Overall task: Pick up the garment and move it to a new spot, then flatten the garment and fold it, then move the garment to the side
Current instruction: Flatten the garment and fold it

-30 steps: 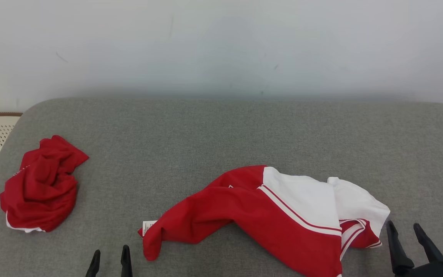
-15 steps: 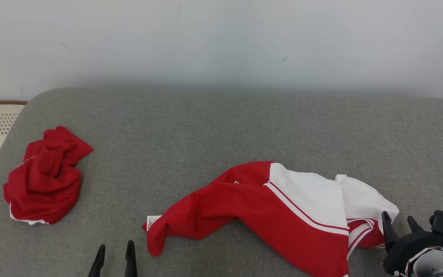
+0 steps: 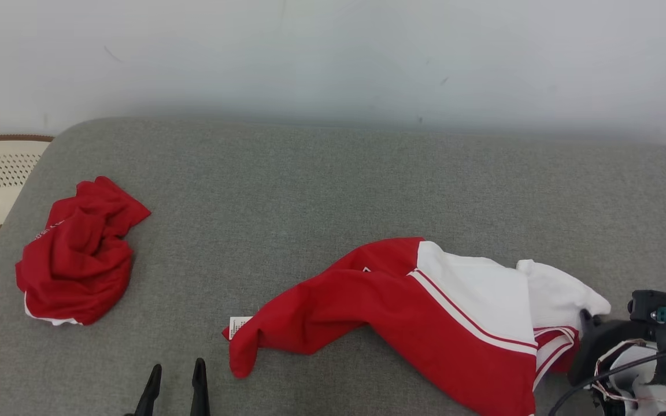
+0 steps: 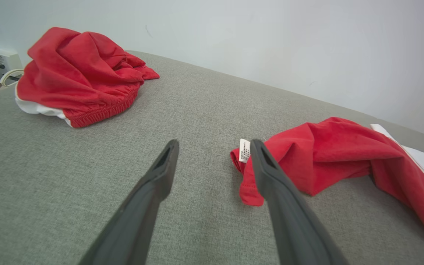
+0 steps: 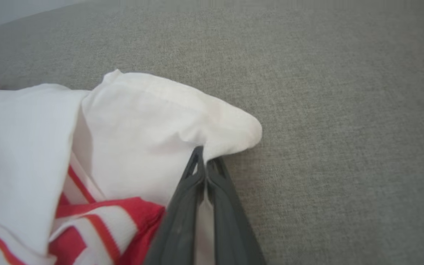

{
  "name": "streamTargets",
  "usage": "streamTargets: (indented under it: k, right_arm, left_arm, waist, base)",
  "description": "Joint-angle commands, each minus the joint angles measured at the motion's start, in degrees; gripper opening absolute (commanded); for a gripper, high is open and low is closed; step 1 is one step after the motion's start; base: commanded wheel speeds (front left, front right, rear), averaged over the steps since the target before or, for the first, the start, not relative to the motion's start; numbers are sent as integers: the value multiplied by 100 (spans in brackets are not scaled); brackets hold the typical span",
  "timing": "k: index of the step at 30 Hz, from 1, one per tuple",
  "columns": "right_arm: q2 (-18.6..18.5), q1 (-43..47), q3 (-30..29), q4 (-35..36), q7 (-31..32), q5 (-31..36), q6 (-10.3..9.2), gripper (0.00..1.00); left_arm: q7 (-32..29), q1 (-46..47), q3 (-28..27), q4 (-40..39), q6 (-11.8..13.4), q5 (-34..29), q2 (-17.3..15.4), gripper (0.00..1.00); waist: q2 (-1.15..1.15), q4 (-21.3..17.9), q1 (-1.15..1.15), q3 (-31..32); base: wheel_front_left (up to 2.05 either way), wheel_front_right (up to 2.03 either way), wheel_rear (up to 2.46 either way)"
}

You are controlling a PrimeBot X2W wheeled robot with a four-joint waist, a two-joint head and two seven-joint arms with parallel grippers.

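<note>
One step is barely begun: on the grey cushion [image 3: 333,190] the red-and-white jersey [image 3: 425,312] lies rumpled at the near right, not yet lifted; moving, flattening and folding are all left. The right gripper [image 5: 205,162] pinches its white edge tight; the left gripper [image 4: 214,145] gapes wide, empty.

The garment [image 3: 402,312] lies on the cushion [image 3: 310,190], right of the bundle [image 3: 78,254].

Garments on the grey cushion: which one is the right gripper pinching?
The spread-out red-and-white garment, pinched at its white corner by the right gripper. The other, a mostly red crumpled bundle, lies apart at the far left, untouched.
</note>
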State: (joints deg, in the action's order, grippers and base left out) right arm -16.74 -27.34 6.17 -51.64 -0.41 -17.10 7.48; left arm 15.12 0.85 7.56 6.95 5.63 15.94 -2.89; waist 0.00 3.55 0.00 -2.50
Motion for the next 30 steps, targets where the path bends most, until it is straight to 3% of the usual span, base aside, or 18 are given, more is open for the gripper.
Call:
streamTargets:
  k: [1, 9, 22, 23, 24, 25, 30]
  right_arm:
    - [-43, -111, 54, -37, -55, -2, 4, 0]
    - [-294, -1074, 497, -267, -490, -54, 3, 0]
    - [-704, -2715, 882, -970, -532, -109, 3, 0]
    - [-745, -2874, 951, -1129, -581, -41, 3, 71]
    - [-745, -2874, 951, -1129, -581, -41, 3, 71]
    - [-720, -2889, 981, -1212, -577, -51, 3, 100]
    - [-657, -2807, 1176, -1487, -769, -65, 3, 100]
  left_arm:
    - [9, 58, -3, 13, -13, -17, -2, 100]
    - [9, 124, 31, 38, -31, -15, -1, 100]
    - [9, 437, 327, 50, -19, 69, -1, 100]
    - [9, 491, 385, 72, -10, 82, -2, 100]
    - [9, 491, 385, 72, -10, 82, -2, 100]
    - [9, 506, 411, 82, -3, 83, -2, 100]
    - [9, 460, 464, 132, 32, 96, -1, 100]
  waist:
    - [0, 18, 0, -13]
    - [0, 86, 0, -86]
    - [0, 464, 0, -470]
    - [0, 527, 0, -491]
    - [0, 527, 0, -491]
    - [0, 544, 0, -490]
    - [0, 562, 0, -401]
  base:
    - [0, 0, 0]
    - [0, 0, 0]
    - [0, 0, 0]
    - [0, 0, 0]
    - [0, 0, 0]
    - [0, 0, 0]
    - [0, 0, 0]
